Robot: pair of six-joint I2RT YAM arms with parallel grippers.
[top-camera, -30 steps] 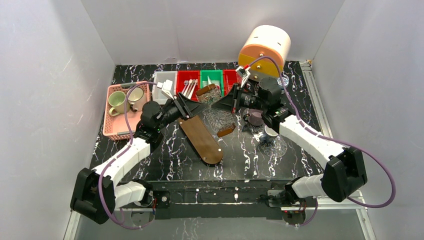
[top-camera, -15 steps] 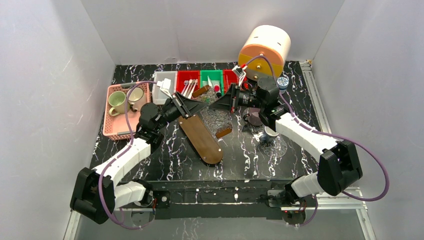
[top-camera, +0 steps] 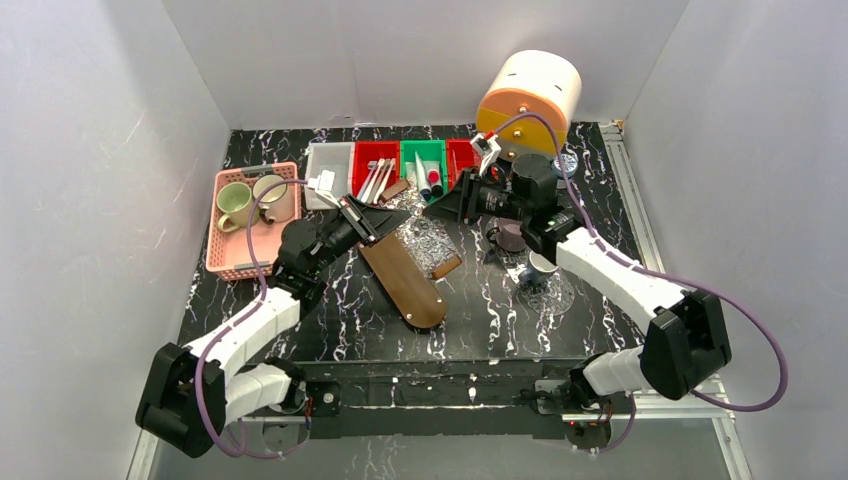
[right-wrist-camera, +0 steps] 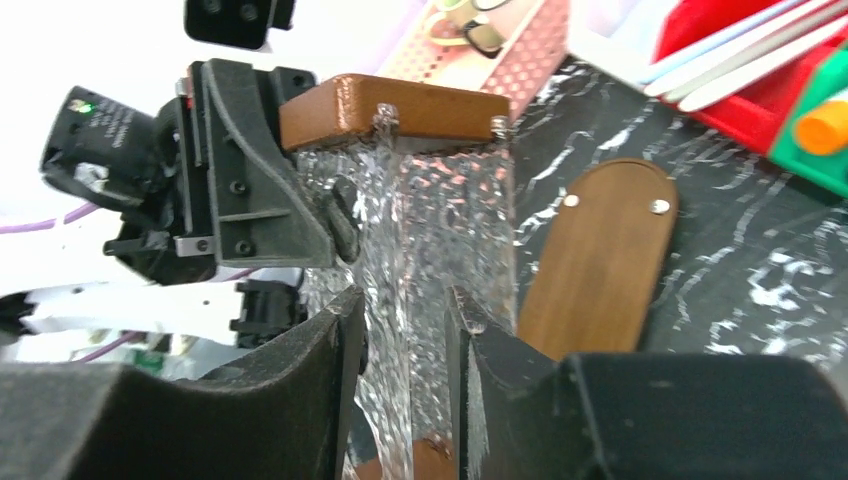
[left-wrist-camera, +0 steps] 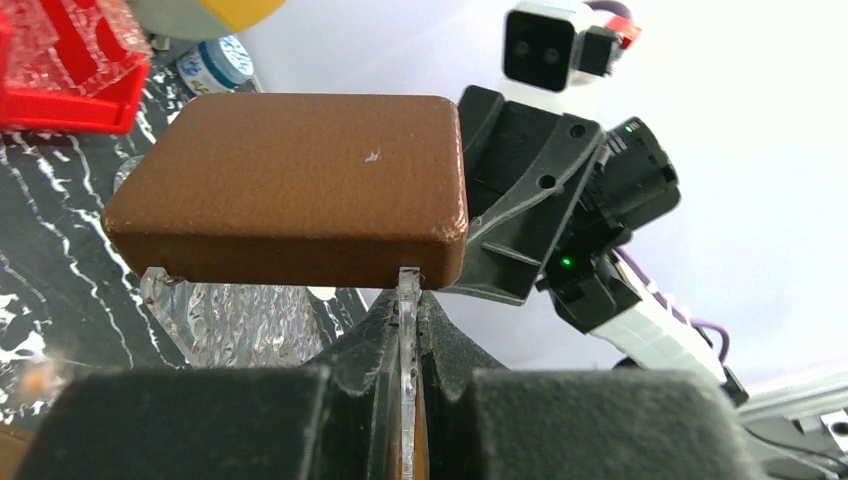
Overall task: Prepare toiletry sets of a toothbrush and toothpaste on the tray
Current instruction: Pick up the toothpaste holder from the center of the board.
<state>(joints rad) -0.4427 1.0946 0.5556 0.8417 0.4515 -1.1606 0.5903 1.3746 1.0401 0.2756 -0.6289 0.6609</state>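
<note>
The tray [top-camera: 428, 240] is a clear textured plate with brown wooden end handles [left-wrist-camera: 290, 185], held roughly flat above the table between both arms. My left gripper [left-wrist-camera: 407, 305] is shut on the plate's thin clear edge just under one handle. My right gripper [right-wrist-camera: 405, 310] is open, its fingers on either side of the clear plate [right-wrist-camera: 440, 230]. White toothbrushes [top-camera: 378, 178] lie in a red bin. Small white toothpaste tubes [top-camera: 427, 180] sit in the green bin beside it, one with an orange cap [right-wrist-camera: 822, 130].
A brown oval board [top-camera: 403, 279] lies flat under the tray. A pink basket [top-camera: 232, 245] with cups stands at the left, a white bin [top-camera: 322, 158] to the right of it. An orange-and-cream drum [top-camera: 530, 95] sits at the back right, with glassware [top-camera: 540, 275] under the right arm.
My left gripper has shut on the tray's edge. My right gripper has opened off the tray. The tray has shifted slightly to the left.
</note>
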